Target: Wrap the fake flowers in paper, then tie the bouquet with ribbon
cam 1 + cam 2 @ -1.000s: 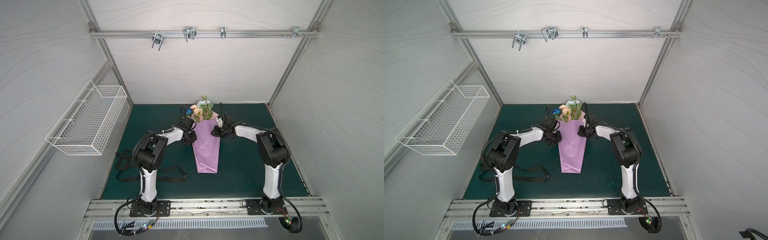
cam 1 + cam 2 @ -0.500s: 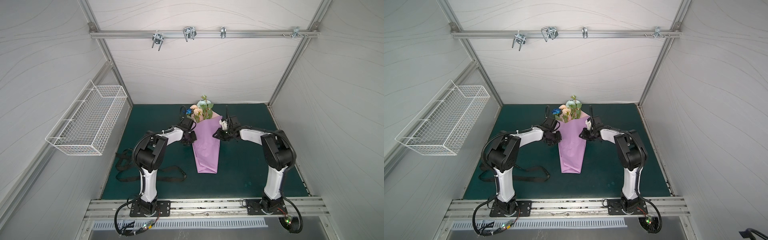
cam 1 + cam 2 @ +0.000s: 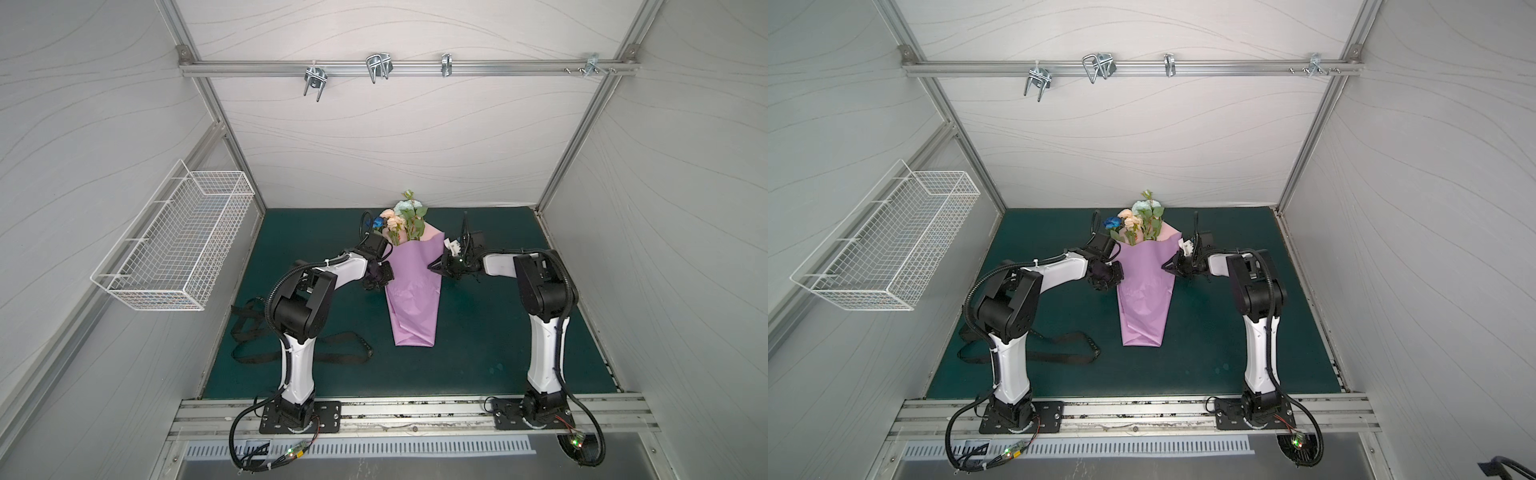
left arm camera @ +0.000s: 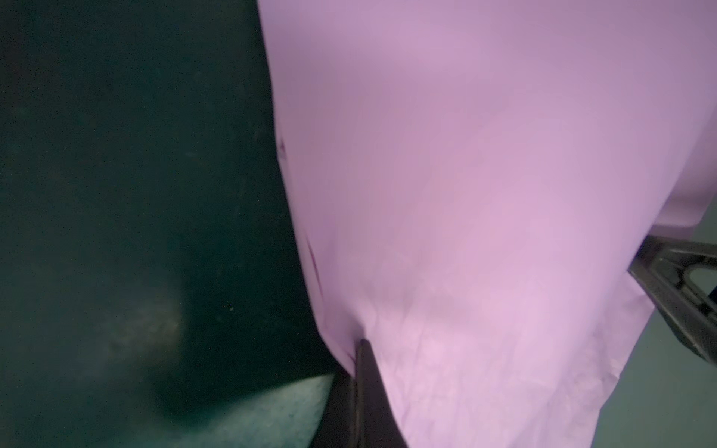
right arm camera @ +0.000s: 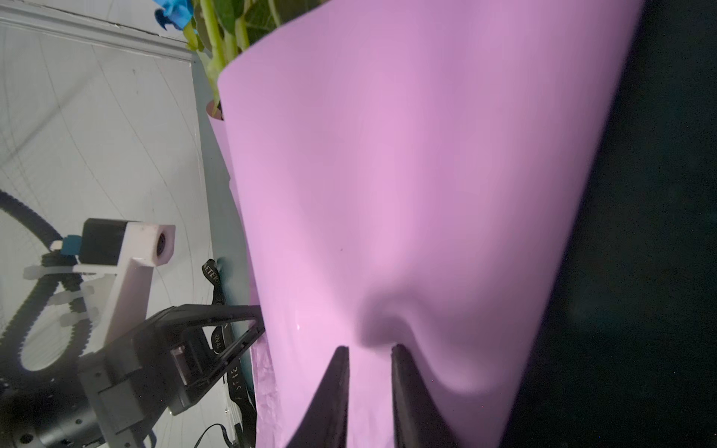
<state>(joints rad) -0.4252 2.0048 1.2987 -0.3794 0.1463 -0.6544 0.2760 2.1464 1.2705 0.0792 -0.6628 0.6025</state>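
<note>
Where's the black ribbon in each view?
Top view: black ribbon on the green mat, left of the lilac paper.
Top view: same place.
Left wrist: not in it.
Right wrist: lettered strip at the paper's edge.
Shared landmark: the lilac paper.

Black ribbon (image 5: 212,276), just beside the edge of the lilac paper wrap (image 5: 388,174): pale capital lettering along the strip, of which only the fragment "ETER" can be read. Further letters on the same ribbon, lower along that edge, are twisted and too small to make out.
</note>
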